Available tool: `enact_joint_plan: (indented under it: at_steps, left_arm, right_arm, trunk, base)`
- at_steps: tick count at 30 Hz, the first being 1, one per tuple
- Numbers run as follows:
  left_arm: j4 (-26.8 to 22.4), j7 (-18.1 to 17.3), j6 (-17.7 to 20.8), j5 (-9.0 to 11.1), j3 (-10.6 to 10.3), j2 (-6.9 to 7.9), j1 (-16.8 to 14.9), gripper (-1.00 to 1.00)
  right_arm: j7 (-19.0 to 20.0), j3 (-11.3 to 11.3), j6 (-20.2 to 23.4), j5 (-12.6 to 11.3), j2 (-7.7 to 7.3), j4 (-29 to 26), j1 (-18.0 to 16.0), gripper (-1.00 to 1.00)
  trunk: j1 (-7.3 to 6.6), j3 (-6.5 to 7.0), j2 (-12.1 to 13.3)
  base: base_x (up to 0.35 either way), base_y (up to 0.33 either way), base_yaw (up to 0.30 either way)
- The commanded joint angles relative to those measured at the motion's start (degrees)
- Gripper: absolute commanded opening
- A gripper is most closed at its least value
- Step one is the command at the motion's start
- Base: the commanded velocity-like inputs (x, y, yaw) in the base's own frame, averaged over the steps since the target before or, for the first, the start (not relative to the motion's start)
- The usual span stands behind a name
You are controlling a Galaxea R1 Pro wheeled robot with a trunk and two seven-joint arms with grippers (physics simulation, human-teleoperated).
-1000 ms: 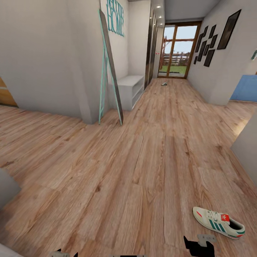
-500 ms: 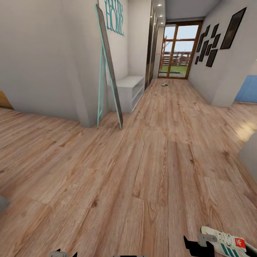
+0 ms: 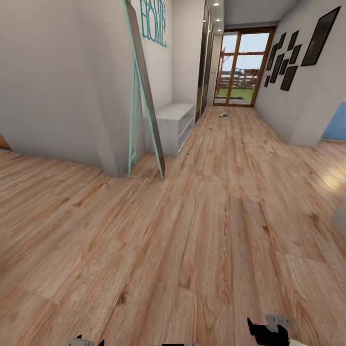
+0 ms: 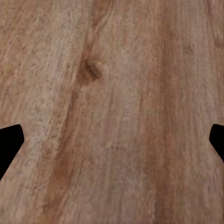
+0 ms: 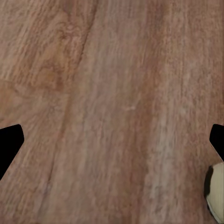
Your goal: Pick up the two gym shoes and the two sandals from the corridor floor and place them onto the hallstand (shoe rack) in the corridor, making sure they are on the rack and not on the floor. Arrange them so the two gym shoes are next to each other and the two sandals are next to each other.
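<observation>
A teal-framed leaning mirror (image 3: 144, 91) stood against the wall corner on the left, just before the pale hallstand (image 3: 174, 124); dark picture frames (image 3: 288, 62) lined the right wall and a glazed door (image 3: 240, 67) closed the far end. The corridor floor (image 3: 202, 216) lay wide and bare between. A small shoe-like item (image 3: 222, 114), too small to identify, lay near the door. Both the left end effector (image 4: 112, 140) and the right end effector (image 5: 112, 140) hung spread wide, empty, over planks; a cream gym shoe (image 5: 215, 191) edge sat beside the right one.

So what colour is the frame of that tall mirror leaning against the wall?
Teal, a light blue-green. The mirror shows best in the head view.
</observation>
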Motion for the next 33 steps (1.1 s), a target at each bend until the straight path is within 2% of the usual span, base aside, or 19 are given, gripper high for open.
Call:
enact_joint_plan:
  at_steps: [1,33]
  left_arm:
    - [0.05,-0.49,-0.02,0.12,0.26,-0.03,-0.04,1.00]
    - [0.13,-0.48,-0.02,0.30,0.11,-0.33,-0.04,1.00]
  right_arm:
    - [0.33,-0.07,-0.19,-0.57,0.00,0.06,-0.03,1.00]
    - [0.33,-0.07,-0.19,-0.70,0.00,0.06,-0.03,1.00]
  trunk:
    - [0.02,-0.05,-0.02]
    - [0.02,-0.05,-0.02]
  base:
    - [0.339,0.000,0.000]
    - [0.339,0.000,-0.010]
